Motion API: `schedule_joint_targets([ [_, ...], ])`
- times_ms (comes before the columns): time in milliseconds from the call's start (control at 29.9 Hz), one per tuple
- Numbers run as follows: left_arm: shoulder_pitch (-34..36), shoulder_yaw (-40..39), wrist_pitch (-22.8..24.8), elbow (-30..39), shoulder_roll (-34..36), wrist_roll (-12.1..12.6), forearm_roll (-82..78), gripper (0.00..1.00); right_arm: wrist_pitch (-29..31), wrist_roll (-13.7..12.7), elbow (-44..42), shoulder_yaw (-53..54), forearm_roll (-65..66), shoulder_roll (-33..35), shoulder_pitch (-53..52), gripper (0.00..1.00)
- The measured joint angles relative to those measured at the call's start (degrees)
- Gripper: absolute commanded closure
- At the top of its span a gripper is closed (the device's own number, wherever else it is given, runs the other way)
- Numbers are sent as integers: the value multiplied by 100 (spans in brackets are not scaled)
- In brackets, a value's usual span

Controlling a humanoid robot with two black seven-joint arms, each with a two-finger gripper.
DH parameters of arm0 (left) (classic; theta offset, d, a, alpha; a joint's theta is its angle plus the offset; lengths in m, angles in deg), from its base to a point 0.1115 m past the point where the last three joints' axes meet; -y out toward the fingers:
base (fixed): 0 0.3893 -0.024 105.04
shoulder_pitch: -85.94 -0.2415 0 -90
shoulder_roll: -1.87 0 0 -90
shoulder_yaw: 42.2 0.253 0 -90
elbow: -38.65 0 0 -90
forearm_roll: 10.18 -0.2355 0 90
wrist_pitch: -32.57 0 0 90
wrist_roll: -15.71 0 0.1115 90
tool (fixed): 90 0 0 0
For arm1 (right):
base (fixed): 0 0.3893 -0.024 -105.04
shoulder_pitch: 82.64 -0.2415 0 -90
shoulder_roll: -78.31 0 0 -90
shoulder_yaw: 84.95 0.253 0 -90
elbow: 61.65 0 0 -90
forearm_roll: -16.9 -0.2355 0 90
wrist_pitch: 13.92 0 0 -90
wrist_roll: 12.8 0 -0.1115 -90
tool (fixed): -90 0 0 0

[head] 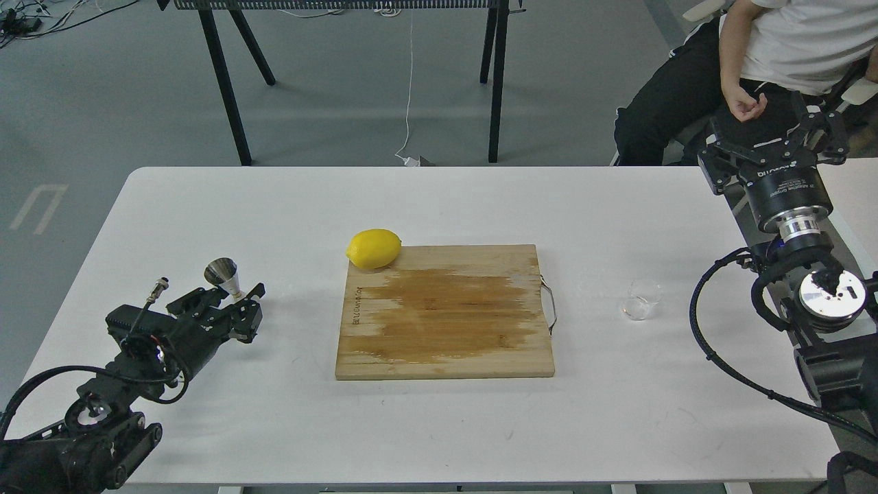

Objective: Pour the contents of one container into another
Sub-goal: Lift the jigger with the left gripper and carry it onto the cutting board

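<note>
Where the left arm comes in over the table's (439, 206) near-left corner, the left gripper (236, 302) lies low near the left edge, its fingers closed around the narrow waist of the jigger (224, 276); the jigger is tilted, its open upper cone turned up and toward the left edge, its lower cone largely hidden between the fingers. Right arm: rises beside the table's right edge, with the right gripper (772, 140) held off the far-right corner, above the tabletop; its dark fingers stand spread, holding nothing. Glass cup (641, 299): small, clear and upright, on the bare tabletop toward the right edge, between the cutting board (446, 312) and the right arm, well apart from the right gripper and from the jigger; whether it holds liquid cannot be told. Cutting board: wooden, in the middle of the table, with a darker patch across most of its face, small lettering along its left side and a thin metal handle (549, 302) on its right side. Lemon (374, 248): yellow, at the board's far-left corner, partly on the board and partly over the tabletop. Beyond the table's far edge: grey floor, black stand legs (226, 82) and a white cable (409, 89); a seated person (754, 62) in a white shirt and black trousers sits past the far-right corner
</note>
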Motion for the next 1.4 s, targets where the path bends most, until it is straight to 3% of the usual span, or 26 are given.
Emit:
schedule_joint_targets([
  [100,36,3,0,-86,3,-17,0,64,0,0,5,5,-3,0,-16,0],
  [334,49,20,0,-108,3,-11,-2,84,0,0,6,3,-4,0,-22,0],
  [535,24,74,-1,-108,20,20,-11,91,0,0,6,-1,-4,-2,-23,0],
  [769,64,98,-1,-17,48,1,-11,91,0,0,6,5,-3,9,-22,0],
  [936,293,152,-1,430,275,-28,-13,92,0,0,6,16,-3,56,-12,0],
  [1203,1559,1394,0,1229,339,12,-14,92,0,0,13,59,-23,309,87,0],
  [1404,2503,2359,0,1250,-370,166,-14,92,0,0,16,142,-29,555,315,0],
])
